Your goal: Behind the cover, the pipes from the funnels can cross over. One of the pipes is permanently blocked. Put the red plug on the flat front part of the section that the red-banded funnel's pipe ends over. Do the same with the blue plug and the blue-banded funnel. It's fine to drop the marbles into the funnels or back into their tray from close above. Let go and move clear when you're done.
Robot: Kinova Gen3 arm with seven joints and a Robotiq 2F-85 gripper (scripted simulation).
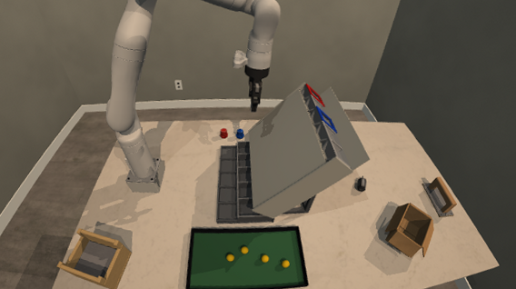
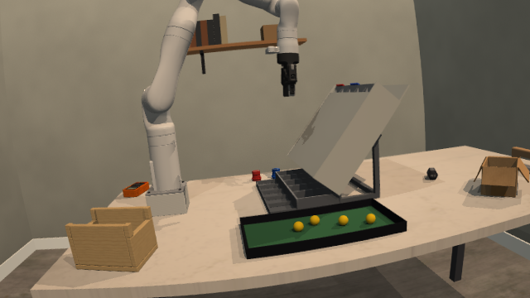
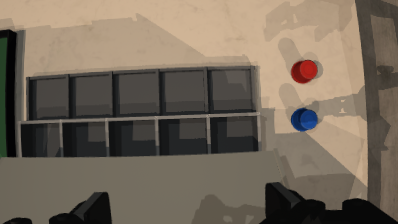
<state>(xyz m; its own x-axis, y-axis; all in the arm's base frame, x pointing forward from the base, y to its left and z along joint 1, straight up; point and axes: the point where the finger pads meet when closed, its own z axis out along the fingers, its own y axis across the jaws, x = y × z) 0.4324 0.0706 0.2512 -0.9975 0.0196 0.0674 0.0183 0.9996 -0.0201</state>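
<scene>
My gripper (image 1: 254, 110) (image 2: 289, 95) (image 3: 187, 206) is open and empty, high above the cover's lower left part. The red plug (image 1: 223, 133) (image 2: 256, 175) (image 3: 304, 71) and blue plug (image 1: 240, 133) (image 2: 275, 173) (image 3: 304, 120) stand on the table behind the dark sectioned base (image 1: 236, 175) (image 2: 293, 194) (image 3: 158, 94). Its visible flat front parts hold nothing. The slanted grey cover (image 1: 285, 151) (image 2: 327, 136) (image 3: 135, 175) hides the pipes. The red band (image 1: 308, 87) (image 2: 339, 85) and blue band (image 1: 319, 110) (image 2: 354, 84) mark funnels at its top. Several yellow marbles (image 1: 265, 258) (image 2: 343, 220) lie in the green tray (image 1: 190, 258) (image 2: 323, 244).
A wooden crate (image 1: 123, 267) (image 2: 103, 248) stands at the front left. A cardboard box (image 1: 401, 234) (image 2: 498, 175), a small black object (image 1: 361, 184) (image 2: 431, 173) and a wooden frame stand on the right. An orange device (image 2: 136, 189) lies beside the arm's base. The raised cover is a tall obstacle.
</scene>
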